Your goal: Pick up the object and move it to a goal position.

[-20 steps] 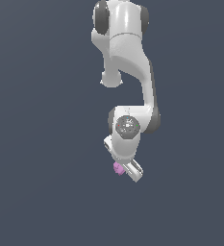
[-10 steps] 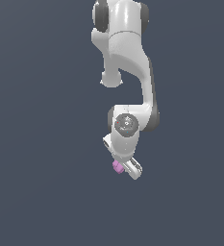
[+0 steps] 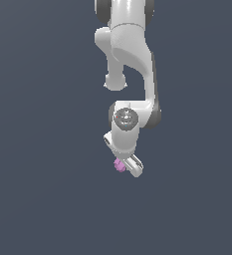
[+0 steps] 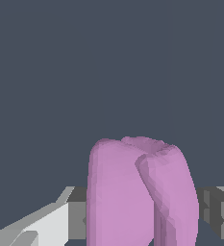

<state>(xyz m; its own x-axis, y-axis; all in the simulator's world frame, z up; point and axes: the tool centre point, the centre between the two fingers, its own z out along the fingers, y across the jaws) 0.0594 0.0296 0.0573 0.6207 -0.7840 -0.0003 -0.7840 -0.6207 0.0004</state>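
The object is a small pink-purple lumpy chunk, far smaller than the white arm above it. It sits at the tip of my gripper, on the side toward the exterior view's left. Seen by the wrist camera, the object looms large, with a groove down it, pressed between my grey fingers, one on either side. My gripper is shut on it. The white hand hides the fingertips in the exterior view.
A plain dark grey-blue surface fills both views. The white arm reaches down from the top of the exterior view, with its wrist joint just above the hand.
The arm and the held object have shifted slightly toward the exterior view's left. The grip on the object is unchanged.
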